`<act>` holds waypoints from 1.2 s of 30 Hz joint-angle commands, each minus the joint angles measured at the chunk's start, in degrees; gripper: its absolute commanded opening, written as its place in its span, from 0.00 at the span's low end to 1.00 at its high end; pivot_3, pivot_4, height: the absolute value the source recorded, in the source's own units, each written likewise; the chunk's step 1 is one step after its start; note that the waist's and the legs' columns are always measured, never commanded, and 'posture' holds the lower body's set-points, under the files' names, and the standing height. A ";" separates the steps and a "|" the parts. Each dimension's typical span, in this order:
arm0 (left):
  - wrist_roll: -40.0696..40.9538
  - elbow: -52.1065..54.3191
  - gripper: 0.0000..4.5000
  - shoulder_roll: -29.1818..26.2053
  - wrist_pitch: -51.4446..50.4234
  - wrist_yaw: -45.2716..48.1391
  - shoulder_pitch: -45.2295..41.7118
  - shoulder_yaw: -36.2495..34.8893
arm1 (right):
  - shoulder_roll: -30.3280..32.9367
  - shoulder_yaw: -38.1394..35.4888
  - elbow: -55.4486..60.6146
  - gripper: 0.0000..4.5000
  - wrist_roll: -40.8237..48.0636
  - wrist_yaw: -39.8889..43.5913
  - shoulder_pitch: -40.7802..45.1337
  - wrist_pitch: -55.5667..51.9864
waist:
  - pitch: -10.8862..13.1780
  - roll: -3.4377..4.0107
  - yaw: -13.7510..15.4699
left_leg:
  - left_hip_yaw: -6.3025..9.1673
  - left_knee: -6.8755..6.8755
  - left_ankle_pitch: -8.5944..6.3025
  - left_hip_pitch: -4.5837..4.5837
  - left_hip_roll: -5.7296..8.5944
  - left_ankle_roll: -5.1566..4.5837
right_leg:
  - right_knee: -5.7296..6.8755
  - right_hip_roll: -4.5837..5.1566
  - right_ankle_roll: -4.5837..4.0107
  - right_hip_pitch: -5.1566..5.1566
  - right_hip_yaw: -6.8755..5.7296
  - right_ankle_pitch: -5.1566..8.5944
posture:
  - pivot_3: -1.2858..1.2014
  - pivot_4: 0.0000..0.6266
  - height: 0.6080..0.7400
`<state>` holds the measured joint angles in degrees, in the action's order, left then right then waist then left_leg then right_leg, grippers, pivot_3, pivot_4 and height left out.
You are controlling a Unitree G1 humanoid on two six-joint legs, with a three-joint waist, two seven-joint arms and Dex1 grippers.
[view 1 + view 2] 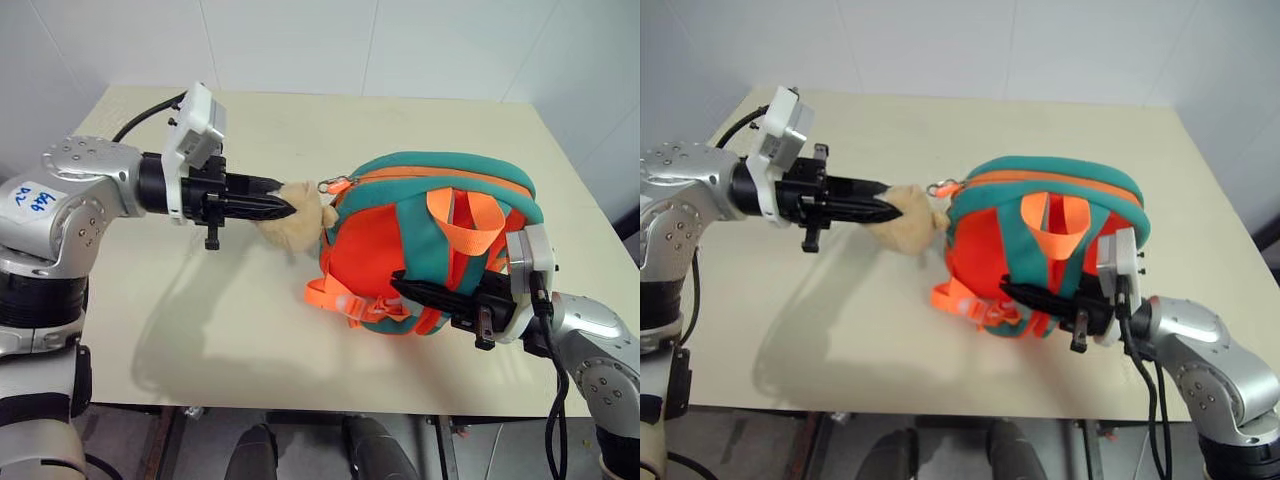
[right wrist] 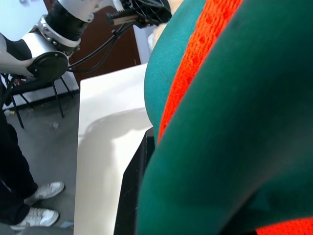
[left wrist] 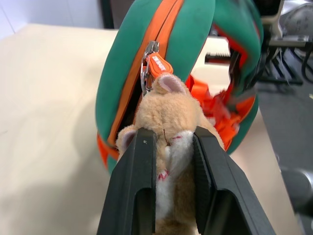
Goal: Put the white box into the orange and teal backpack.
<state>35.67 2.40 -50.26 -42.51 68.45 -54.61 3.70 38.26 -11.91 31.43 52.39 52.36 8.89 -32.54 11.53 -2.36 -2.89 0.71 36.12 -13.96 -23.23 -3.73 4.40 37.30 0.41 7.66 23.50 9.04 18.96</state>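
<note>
A cream worktop stands against a white tiled wall, and the backpack stands on it right of centre, its orange panel and teal-edged straps facing the near edge, an orange strap loop arching over the top. Its zip runs along the teal upper edge, with the silver ring and orange puller at the end nearest the plush toy. The toy hangs off that ring to the left of the bag, stretched out level above the worktop. The left gripper reaches in from the left, pointing right, its jaws pinching the toy's body; the left wrist view shows tan fur bulging between the two black fingers. The right gripper lies low at the bag's near side, pointing left, its jaws pressed together on a teal strap with orange webbing trailing beside them. In the right wrist view a person's white shoes stand on the grey floor beyond the worktop's edge. I cannot tell where the white box is
</note>
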 commanded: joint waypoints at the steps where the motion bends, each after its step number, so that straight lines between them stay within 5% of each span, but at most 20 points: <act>1: -3.66 -4.36 0.13 -1.38 3.61 4.96 -2.84 1.44 | -0.52 -2.70 2.22 0.00 1.56 -0.68 -0.62 2.03 | 0.00 0.00 -0.10 | 0.00 0.00 0.00 -0.01 0.00 0.00 | 0.00 0.00 -0.01 0.00 -0.01 0.01 | 0.52 0.24 1.00; 15: -16.76 -19.92 0.13 1.86 14.67 15.60 -6.08 10.03 | -1.19 -1.41 3.44 0.00 1.06 -3.19 -2.15 2.97 | 0.00 0.00 -0.35 | 0.01 0.00 0.00 0.00 -0.01 0.00 | 0.10 -0.02 -0.03 0.04 0.01 0.05 | 0.52 0.24 1.00; 26: -33.84 -42.06 0.13 6.26 33.29 14.10 -12.42 17.47 | -1.09 -0.90 2.84 0.00 0.68 -3.08 -1.77 3.11 | 0.00 0.00 -0.34 | 0.02 0.05 0.00 0.02 -0.01 -0.01 | 0.13 -0.04 -0.02 0.01 0.01 0.04 | 0.52 0.24 1.00; 36: -38.85 -51.49 0.12 13.00 43.31 16.92 -14.16 19.10 | -1.31 -0.36 2.40 0.00 -0.02 -2.96 -1.04 3.11 | 0.00 0.00 -0.33 | 0.03 0.01 0.00 0.00 -0.01 -0.01 | 0.13 -0.06 -0.02 0.03 0.02 0.04 | 0.52 0.24 1.00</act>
<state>0.05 -47.27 -36.51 -0.55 85.71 -68.69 21.95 37.39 -11.52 33.15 51.92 49.24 7.37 -31.10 11.53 -2.36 -3.21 0.74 36.14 -13.96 -23.22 -3.74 4.38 37.43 0.36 7.64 23.52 9.06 19.00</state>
